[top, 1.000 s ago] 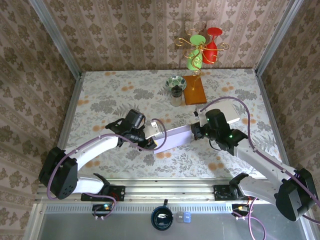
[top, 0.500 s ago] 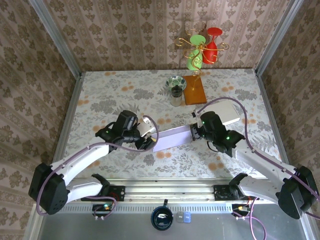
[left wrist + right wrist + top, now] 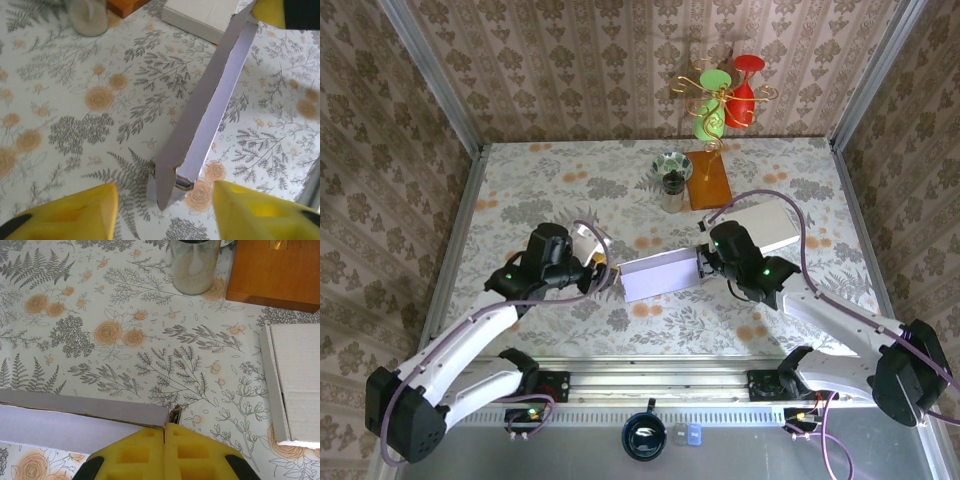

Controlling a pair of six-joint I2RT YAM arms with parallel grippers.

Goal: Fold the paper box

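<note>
Change: My left gripper (image 3: 597, 274) has pulled back toward the left of the frame. A second ago it was on the left end of the paper box (image 3: 660, 276); now it sits just beside that end, clear of it.
Left gripper: The pads are spread wide with nothing between them. In its wrist view the box's near end stands ahead of the gap, untouched.
Right gripper: My right gripper (image 3: 165, 435) has its pads pressed together on the box's right end, and it alone carries the box.
Box: It is centre frame in the top view, a long lavender piece collapsed nearly flat and standing on edge. It lies more level across the frame than before.
Meaning: I read this as a let-go before a fresh hold. The box isn't squared up, so the fold looks far from done.
Surface: The table (image 3: 520, 190) has a floral cloth. A glass jar (image 3: 672, 182) and a wooden block (image 3: 708, 180) stand above centre, and a flat white box (image 3: 772, 224) lies just beyond my right gripper.
Room: Damask wallpaper (image 3: 570, 60) covers the walls, metal posts stand in the corners, and a wire ornament (image 3: 725, 95) with red and green glasses stands at the back.
</note>
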